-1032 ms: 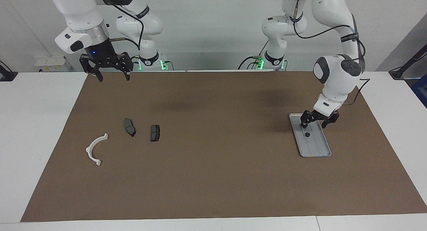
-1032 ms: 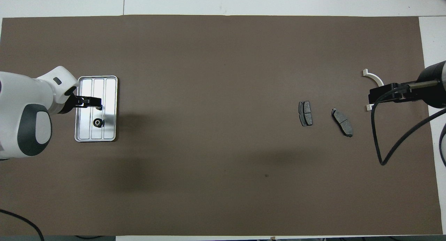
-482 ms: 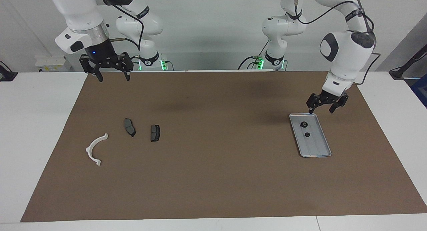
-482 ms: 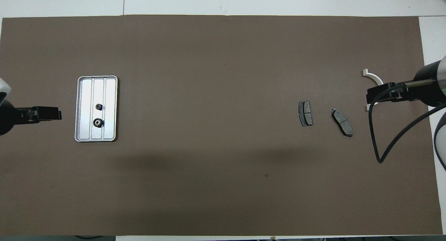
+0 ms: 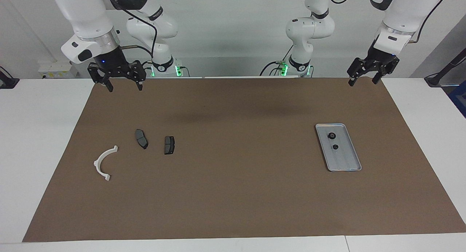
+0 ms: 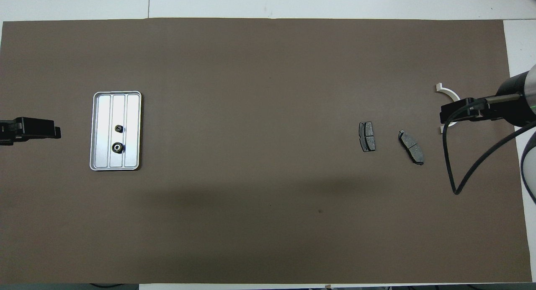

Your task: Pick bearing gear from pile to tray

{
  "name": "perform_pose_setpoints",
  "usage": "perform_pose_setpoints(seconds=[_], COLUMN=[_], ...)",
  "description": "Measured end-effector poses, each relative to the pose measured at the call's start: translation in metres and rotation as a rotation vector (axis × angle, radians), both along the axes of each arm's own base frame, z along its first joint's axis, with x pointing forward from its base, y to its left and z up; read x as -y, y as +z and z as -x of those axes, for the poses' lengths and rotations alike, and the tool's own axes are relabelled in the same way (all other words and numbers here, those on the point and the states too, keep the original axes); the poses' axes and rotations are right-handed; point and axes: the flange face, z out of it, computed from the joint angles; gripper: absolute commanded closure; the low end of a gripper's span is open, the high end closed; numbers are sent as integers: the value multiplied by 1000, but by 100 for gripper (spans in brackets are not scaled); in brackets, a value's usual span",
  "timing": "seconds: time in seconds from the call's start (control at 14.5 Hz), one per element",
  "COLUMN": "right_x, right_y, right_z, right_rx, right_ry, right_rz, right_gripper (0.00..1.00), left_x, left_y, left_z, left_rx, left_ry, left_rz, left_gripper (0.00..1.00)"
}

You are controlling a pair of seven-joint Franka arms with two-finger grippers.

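Two small black bearing gears lie in the silver ribbed tray toward the left arm's end of the mat; the overhead view shows these gears on the tray. What is left of the pile is a white arc bracket and two dark brake pads. My left gripper hangs open and empty, high over the mat's edge by its base. My right gripper waits open and empty over the mat's side at its own end, near the middle.
A brown mat covers most of the white table. In the overhead view the right gripper covers part of the bracket, and its black cable loops beside one brake pad.
My left gripper has let go of a bearing gear in the tray, risen and drawn back toward its base. Two gears now show in the tray. The right arm has barely moved.
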Motion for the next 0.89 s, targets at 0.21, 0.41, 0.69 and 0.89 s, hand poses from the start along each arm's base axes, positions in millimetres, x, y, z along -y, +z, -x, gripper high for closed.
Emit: perform_pose_setpoints(seconds=[0.21, 0.41, 0.69, 0.89], right_x=[0, 0, 0, 0], right_y=[0, 0, 0, 0], right_z=[0, 0, 0, 0], right_rx=[0, 1, 1, 1], right_ry=[-1, -1, -1, -1], right_rz=[0, 0, 0, 0], right_gripper=[0, 0, 0, 0], left_x=[4, 9, 12, 12], left_y=[-6, -7, -6, -6], left_z=[-17, -18, -18, -18], left_rx=[-31, -44, -47, -47], left_ry=[-8, -18, -24, -29], left_rz=[1, 0, 0, 0], left_gripper=[0, 0, 0, 0])
